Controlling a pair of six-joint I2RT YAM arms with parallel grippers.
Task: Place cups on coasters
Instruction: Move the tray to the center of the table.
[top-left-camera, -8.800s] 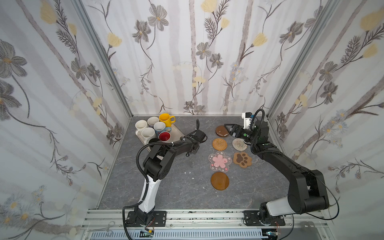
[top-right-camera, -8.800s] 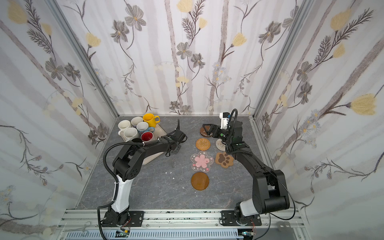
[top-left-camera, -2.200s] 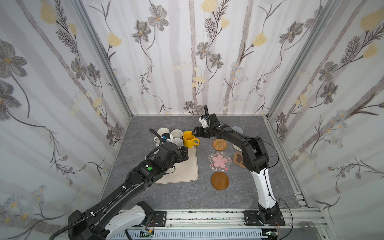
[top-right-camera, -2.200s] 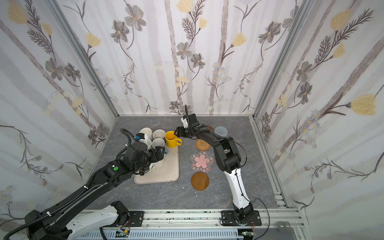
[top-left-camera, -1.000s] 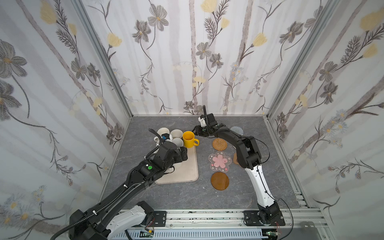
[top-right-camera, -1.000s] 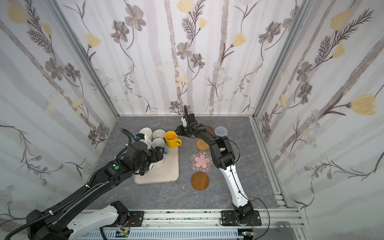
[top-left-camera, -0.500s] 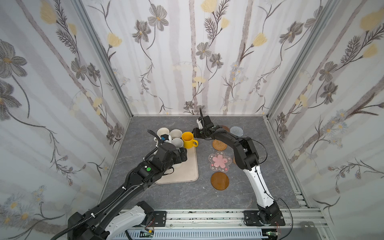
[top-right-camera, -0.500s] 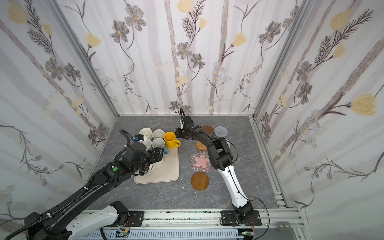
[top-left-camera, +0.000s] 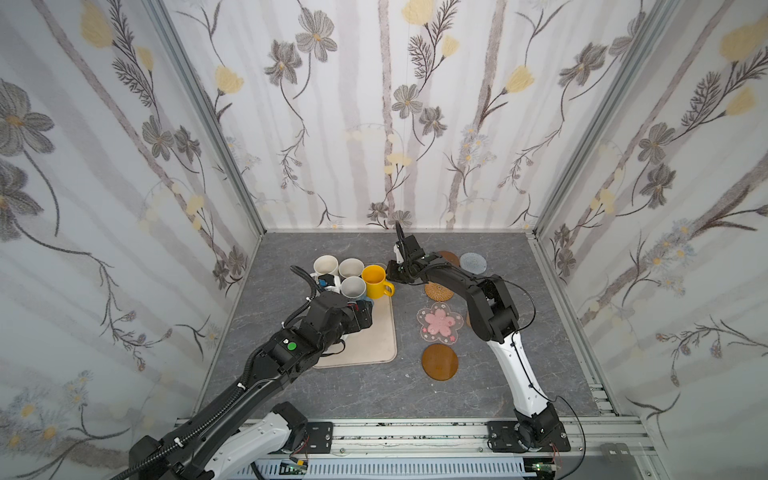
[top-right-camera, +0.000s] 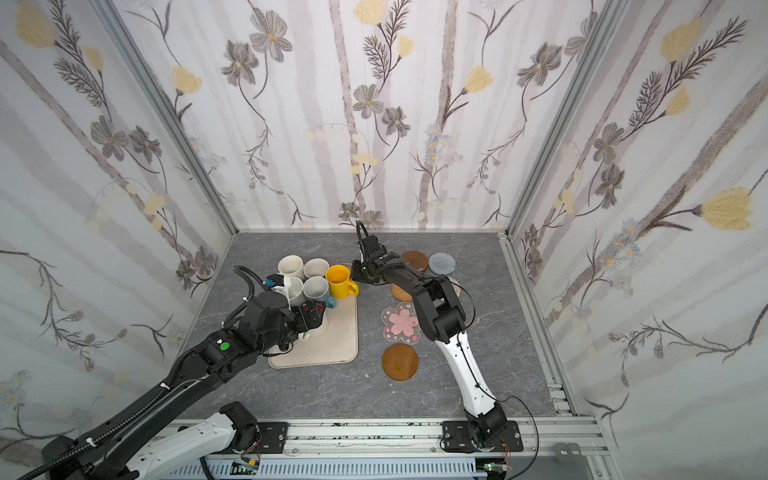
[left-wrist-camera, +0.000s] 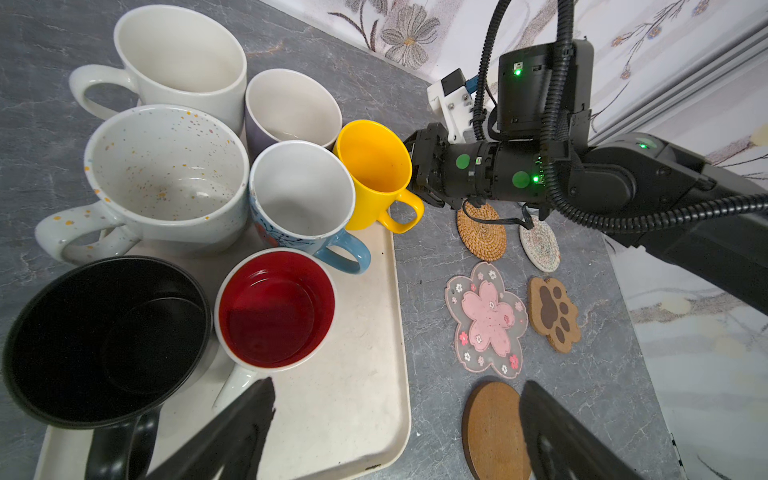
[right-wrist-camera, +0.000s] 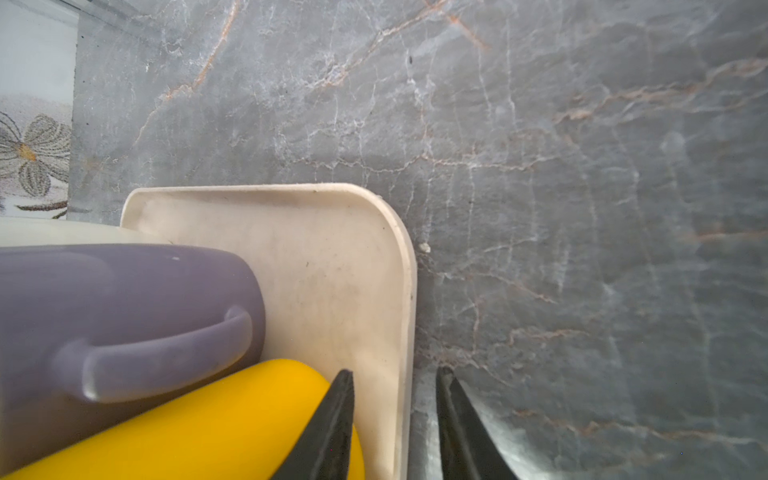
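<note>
Several cups crowd the far end of the beige tray (top-left-camera: 374, 345): yellow (top-left-camera: 374, 280), lavender (left-wrist-camera: 293, 106), blue-patterned (left-wrist-camera: 303, 195), red-inside (left-wrist-camera: 276, 307), black (left-wrist-camera: 108, 336) and two white ones (left-wrist-camera: 178, 54). My right gripper (top-left-camera: 392, 274) sits low against the yellow cup's far right side. It is open by a narrow gap, with the tray's rim (right-wrist-camera: 405, 332) in that gap and nothing gripped. My left gripper (left-wrist-camera: 395, 415) stands wide open over the tray's near part. The coasters lie bare to the right: golden woven (top-left-camera: 438, 291), pink flower (top-left-camera: 439, 324) and a brown disc (top-left-camera: 439, 360).
Farther back lie a grey coaster (top-left-camera: 473, 262) and a second brown disc (top-left-camera: 451, 257). The paw coaster (left-wrist-camera: 555, 313) and beige woven coaster (left-wrist-camera: 539, 245) lie under my right arm. Papered walls close in three sides.
My right gripper has edged left to the yellow cup and its jaws have narrowed. The left arm has hardly moved, and the cups stand where they were.
</note>
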